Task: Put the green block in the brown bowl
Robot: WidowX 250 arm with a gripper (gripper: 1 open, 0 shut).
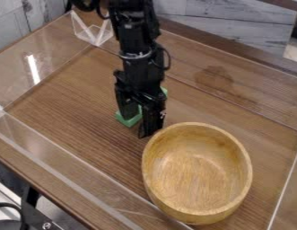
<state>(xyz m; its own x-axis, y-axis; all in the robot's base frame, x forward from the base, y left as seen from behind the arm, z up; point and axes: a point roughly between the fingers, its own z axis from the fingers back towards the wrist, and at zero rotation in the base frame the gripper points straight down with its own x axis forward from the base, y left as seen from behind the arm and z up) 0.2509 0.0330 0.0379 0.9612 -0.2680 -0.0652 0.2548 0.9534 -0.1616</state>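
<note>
The green block was not yet grasped; it lay on the table, straddled by the gripper with jaws apart. The brown bowl was seen empty; lifting and placing remained.

Bare table lies open at left and centre-left of the frame. The brown bowl fills the lower right, its thick rim just beside the gripper, leaving only a narrow gap there. Clear walls bound the surface along the lower left edge and the top. Open wood also lies at upper right, behind the bowl.
</note>
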